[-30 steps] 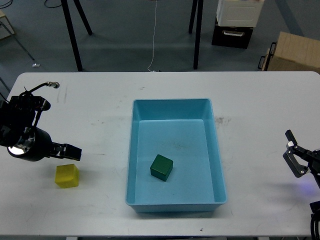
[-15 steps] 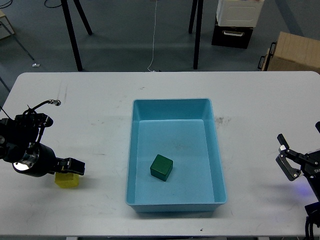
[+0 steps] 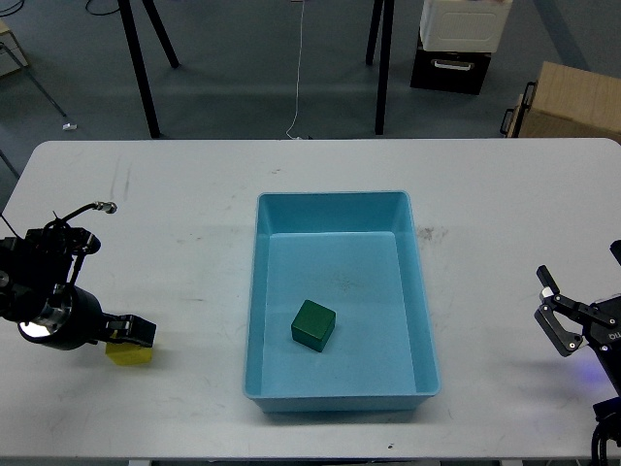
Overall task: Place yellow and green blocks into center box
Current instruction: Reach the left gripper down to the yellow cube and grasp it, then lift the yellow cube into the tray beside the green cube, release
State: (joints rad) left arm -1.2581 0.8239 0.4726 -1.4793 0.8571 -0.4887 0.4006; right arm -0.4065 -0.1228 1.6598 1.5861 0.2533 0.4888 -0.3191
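The yellow block point(image 3: 129, 354) lies on the white table point(image 3: 175, 194) at the front left, mostly covered by my left gripper point(image 3: 129, 333), which sits low right over it. Its dark fingers cannot be told apart, so I cannot tell whether they hold the block. The green block point(image 3: 313, 324) lies inside the light blue box point(image 3: 335, 201) at the table's center, toward the box's front left. My right gripper point(image 3: 555, 309) is at the right edge of the table, open and empty, far from both blocks.
Black stand legs point(image 3: 141, 68) rise behind the table's far edge. A cardboard box point(image 3: 572, 102) and a black-and-white case point(image 3: 456, 44) stand on the floor at the back right.
My left gripper has moved down and toward the front, from just behind the yellow block to over it, now covering most of it. My right gripper has shifted slightly left.
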